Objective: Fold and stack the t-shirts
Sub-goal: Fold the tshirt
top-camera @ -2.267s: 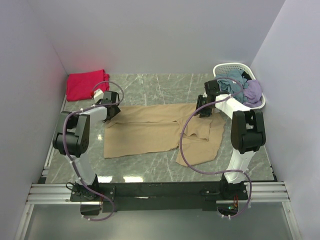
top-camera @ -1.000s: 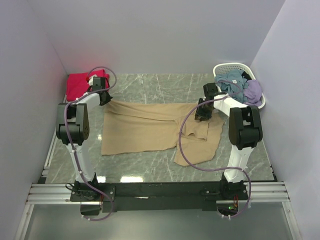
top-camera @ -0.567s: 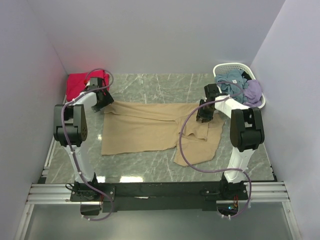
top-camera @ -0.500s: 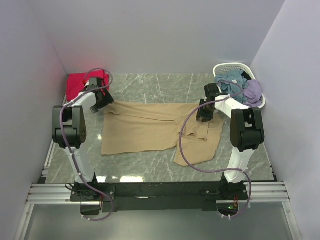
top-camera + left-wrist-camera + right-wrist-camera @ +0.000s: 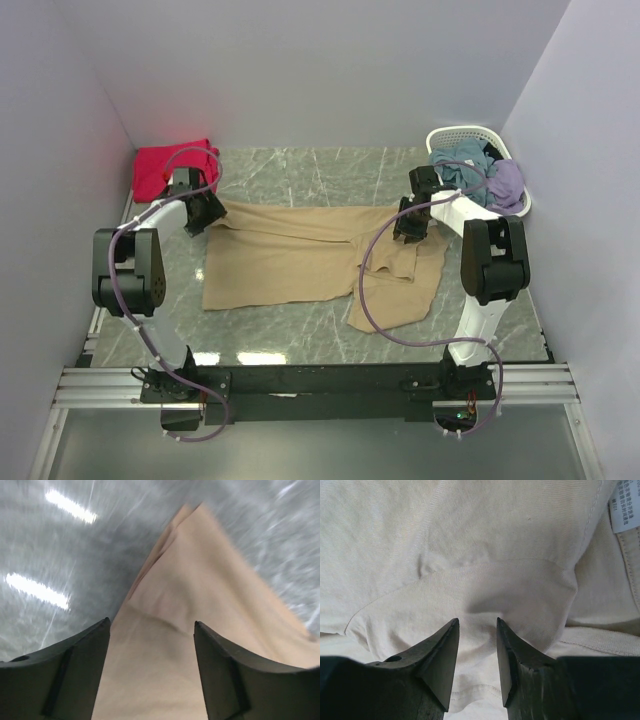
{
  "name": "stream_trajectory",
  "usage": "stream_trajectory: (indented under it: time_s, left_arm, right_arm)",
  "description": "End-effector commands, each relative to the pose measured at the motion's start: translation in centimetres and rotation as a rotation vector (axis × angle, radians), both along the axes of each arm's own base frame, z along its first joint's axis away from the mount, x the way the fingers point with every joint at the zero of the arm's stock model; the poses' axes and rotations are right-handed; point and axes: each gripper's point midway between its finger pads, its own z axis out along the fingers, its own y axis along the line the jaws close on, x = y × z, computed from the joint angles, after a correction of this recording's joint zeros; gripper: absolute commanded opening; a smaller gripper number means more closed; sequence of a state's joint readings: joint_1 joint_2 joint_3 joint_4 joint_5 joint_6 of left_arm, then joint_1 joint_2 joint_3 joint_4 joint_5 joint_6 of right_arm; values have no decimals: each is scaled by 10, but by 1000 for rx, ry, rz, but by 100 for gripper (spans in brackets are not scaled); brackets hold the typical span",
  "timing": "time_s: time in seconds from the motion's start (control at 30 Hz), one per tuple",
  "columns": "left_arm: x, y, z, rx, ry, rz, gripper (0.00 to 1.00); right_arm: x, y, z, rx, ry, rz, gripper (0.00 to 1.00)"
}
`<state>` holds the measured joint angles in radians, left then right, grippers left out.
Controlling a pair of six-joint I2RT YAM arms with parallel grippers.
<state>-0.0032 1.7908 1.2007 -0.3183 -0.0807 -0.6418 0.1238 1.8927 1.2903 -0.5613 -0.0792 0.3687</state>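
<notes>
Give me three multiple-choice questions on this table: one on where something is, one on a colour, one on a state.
1. The red shirt lies on the table at: A far left corner; B near right corner; C middle.
2. The spread-out shirt is: A blue; B tan; C green.
3. The left gripper is: A shut on the red shirt; B shut empty; C open.
1 A, it lies against the far left walls.
2 B, tan cloth fills the middle.
3 C, its jaws stand apart over tan cloth.
</notes>
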Motion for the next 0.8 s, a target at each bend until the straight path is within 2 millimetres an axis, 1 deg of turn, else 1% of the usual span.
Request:
stream_trajectory:
  time_s: [0.0,0.3,0.47,0.67,0.7,0.77]
  left_arm:
    - [0,-3,-1,-30,-40,18,70]
    - [4,3,-13,-12,-37,55,63]
    - [10,4,-18,-10,-35,60,55]
    - [12,6,-24,-2,-26,74,39]
    - [12,6,-24,-1,-25,74,31]
    - [13,8,-25,9,-22,81,26]
  right_arm:
    - [14,-1,30,0,-90,8,43]
    - [12,1,25,6,-79,18,44]
    - [12,1,24,5,-76,23,44]
    - [12,0,23,4,-75,22,44]
    - [12,1,23,5,-74,23,44]
    - [11,1,23,5,-74,23,44]
